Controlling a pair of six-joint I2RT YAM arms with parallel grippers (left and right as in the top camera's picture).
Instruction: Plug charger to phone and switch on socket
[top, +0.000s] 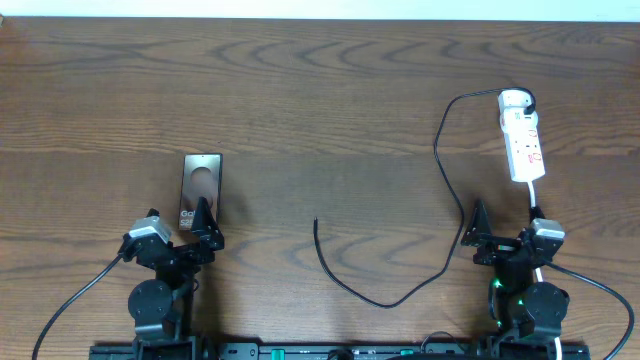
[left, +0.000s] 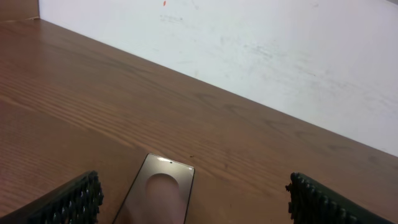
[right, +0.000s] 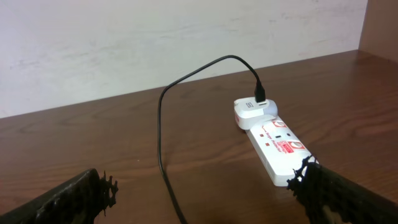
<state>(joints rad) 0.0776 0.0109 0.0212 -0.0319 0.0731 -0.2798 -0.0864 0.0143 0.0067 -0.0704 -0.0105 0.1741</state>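
The phone (top: 200, 189) lies flat on the wooden table at the left, its near end just in front of my left gripper (top: 207, 226). It shows in the left wrist view (left: 160, 196) between the open fingers (left: 193, 205). The white socket strip (top: 523, 142) lies at the far right, with a round white plug (top: 514, 99) at its far end. The thin black charger cable (top: 440, 165) runs from that plug down to its free tip (top: 316, 222) at mid-table. My right gripper (top: 478, 232) is open and empty, with the cable (right: 163, 149) and the socket (right: 273, 142) ahead of it.
A white lead (top: 537, 200) runs from the strip toward the right arm base. Thick black robot cables (top: 75, 300) trail off at both front corners. A pale wall (left: 280, 62) lies beyond the table's far edge.
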